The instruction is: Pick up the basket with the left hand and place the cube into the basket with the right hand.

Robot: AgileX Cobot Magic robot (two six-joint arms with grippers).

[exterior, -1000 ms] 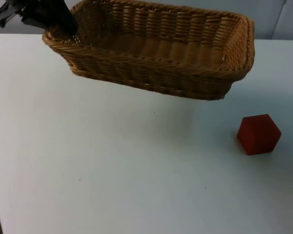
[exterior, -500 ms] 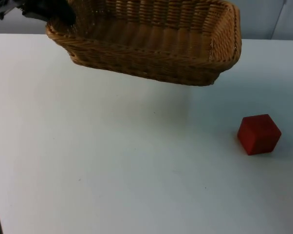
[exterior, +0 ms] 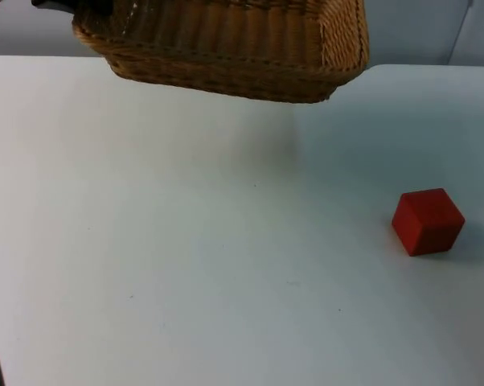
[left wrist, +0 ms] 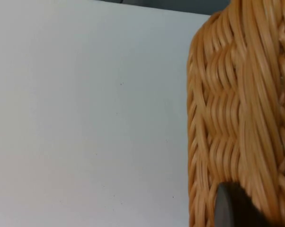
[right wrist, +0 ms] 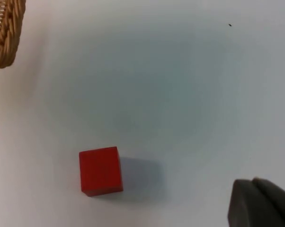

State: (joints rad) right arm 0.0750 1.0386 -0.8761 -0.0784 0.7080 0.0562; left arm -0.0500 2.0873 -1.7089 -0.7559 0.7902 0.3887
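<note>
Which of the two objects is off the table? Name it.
The wicker basket, held up by the left gripper; the red cube rests on the white table.

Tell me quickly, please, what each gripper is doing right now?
Left gripper: shut on the basket, held above the table.
Right gripper: above the table near the cube; cannot tell.

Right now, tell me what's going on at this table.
The left gripper holds the wicker basket by one end, raised off the white table near the grey partition wall. The red cube sits on the table, apart from the basket and untouched. The right gripper is above the table beside the cube, not in contact with it. The cube is not yet in the basket.
</note>
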